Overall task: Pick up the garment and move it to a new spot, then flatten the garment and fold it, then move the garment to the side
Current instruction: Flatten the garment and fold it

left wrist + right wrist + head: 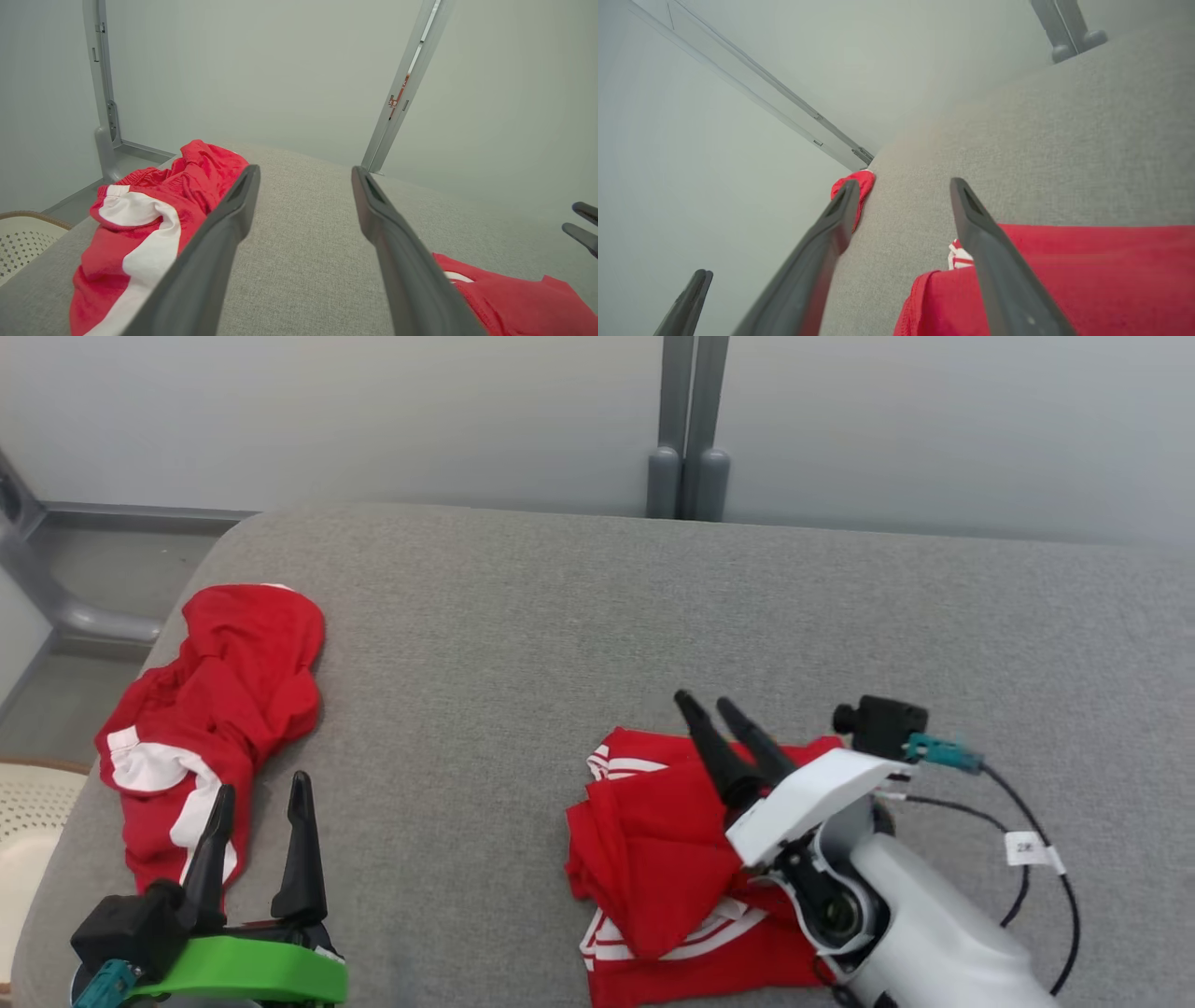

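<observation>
Folded garment lies free on tabletop.
Head view: left pincer apart beside crumpled garment; right pincer over folded garment. Left wrist view: fingers spread, empty. Right wrist view: fingers spread above the red cloth, empty.

We count two red garments, a crumpled garment and a folded garment, plus two claws, left claw and right claw
</observation>
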Robot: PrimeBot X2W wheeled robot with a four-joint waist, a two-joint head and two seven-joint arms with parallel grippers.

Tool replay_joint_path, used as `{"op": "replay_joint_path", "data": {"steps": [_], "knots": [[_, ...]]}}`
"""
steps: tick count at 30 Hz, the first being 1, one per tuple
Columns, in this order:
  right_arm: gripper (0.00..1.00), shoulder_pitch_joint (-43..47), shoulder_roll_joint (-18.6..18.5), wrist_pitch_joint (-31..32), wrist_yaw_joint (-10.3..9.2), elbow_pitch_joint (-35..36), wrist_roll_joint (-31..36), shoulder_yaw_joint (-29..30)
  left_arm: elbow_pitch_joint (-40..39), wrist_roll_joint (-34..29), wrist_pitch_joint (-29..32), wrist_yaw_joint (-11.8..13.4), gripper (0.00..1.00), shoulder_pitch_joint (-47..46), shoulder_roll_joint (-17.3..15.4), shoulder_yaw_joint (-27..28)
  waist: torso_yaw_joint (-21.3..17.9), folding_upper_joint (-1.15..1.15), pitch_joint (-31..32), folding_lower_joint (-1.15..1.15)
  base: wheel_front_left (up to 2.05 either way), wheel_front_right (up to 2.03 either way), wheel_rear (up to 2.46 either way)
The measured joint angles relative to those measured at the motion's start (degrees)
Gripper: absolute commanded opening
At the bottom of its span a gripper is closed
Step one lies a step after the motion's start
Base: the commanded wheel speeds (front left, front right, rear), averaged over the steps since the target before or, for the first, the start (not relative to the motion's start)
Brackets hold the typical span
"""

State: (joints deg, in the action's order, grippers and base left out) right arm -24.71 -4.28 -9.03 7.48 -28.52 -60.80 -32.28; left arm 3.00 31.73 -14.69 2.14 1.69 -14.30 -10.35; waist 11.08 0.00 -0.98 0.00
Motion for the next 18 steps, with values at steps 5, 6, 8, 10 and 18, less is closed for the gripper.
{"op": "replay_joint_path", "data": {"steps": [5, 6, 8, 10, 18], "knots": [[1.00, 0.9, -5.6, -1.7, 0.00, 6.8, 6.9, 5.6, -0.6, 0.0, -0.1, 0.2, 1.00, 0.0, 0.1, 1.3, -3.2, 0.00, -0.6, 0.00, 0.00, 0.00, 0.00], [1.00, 1.4, -6.3, -1.9, -0.01, 8.0, 8.0, 6.8, -0.7, -0.1, -0.1, 0.2, 1.00, 0.0, 0.1, 1.5, -3.7, 0.00, -0.7, 0.00, 0.00, 0.00, 0.00], [1.00, 2.9, -7.7, -2.2, -0.01, 10.9, 10.3, 10.3, -0.8, -0.1, -0.1, 0.1, 1.00, 0.0, 0.1, 1.9, -5.1, 0.00, -0.9, 0.00, 0.00, 0.00, 0.00], [1.00, 4.3, -8.7, -2.4, 0.00, 13.6, 12.9, 13.5, -1.0, -0.3, -0.1, 0.1, 1.00, -0.1, 0.1, 2.3, -6.2, 0.00, -1.0, 0.00, 0.00, 0.00, 0.00], [1.00, 12.9, -9.3, -2.1, -0.01, 22.0, 25.4, 28.1, -2.3, -1.0, -0.3, 0.1, 1.00, -0.1, 0.1, 4.1, -10.2, 0.00, -2.0, 0.00, 0.00, 0.00, 0.00]]}}
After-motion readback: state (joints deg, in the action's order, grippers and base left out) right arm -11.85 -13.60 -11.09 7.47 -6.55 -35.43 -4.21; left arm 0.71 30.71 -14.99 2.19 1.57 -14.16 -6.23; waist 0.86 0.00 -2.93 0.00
